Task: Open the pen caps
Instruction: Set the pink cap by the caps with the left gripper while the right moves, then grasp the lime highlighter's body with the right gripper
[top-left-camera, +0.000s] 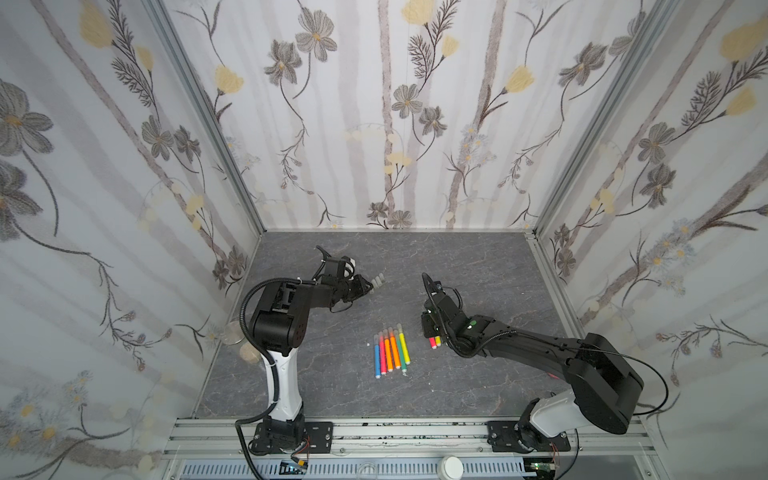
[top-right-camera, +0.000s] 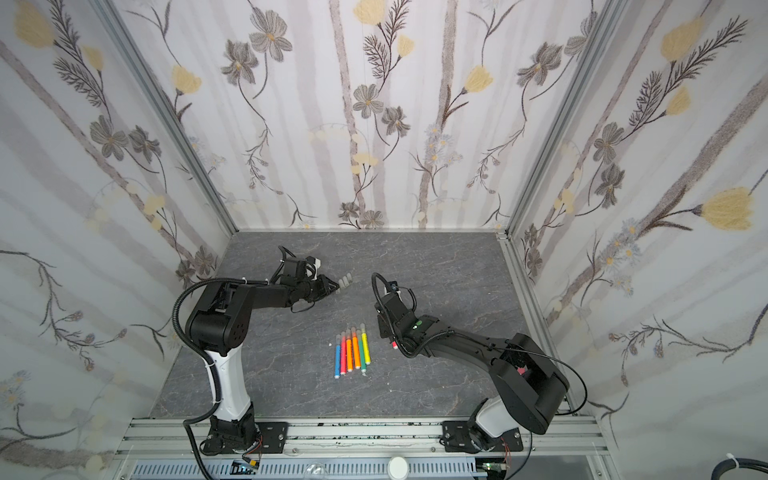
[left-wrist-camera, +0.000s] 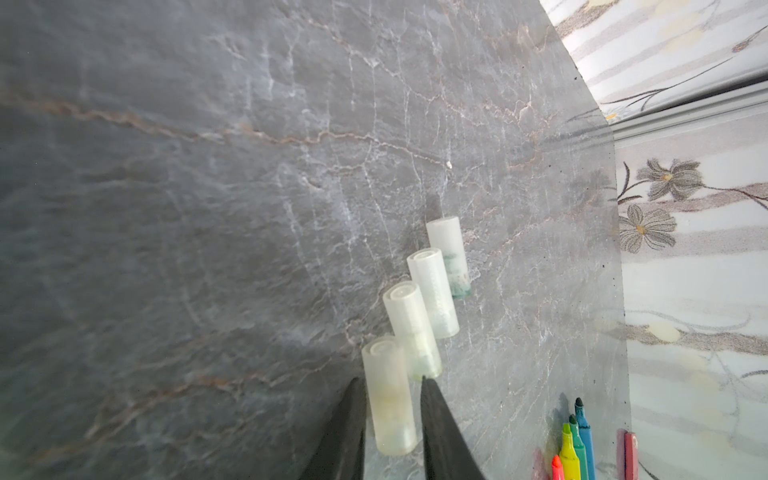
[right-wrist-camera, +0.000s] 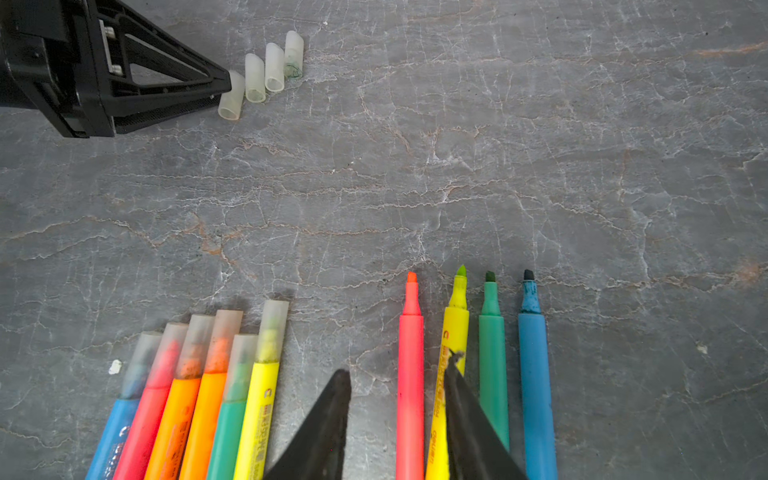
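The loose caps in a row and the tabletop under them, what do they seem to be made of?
Loose caps: probably plastic, frosted translucent whitish, matte; greenish ink stains show through the walls. Tabletop: grey stone or a stone-print laminate, smooth with low sheen; pale and rusty veins cross it, and the look alone cannot settle which.

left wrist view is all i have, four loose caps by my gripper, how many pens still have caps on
Observer: six capped pens lie side by side in the right wrist view.
Operator: where is the other gripper
Observer: the right gripper hangs over four uncapped pens, the pink one between its fingers.
Operator: are the six near my caps
Observer: no, in a top view the loose caps lie farther back, apart from that row.
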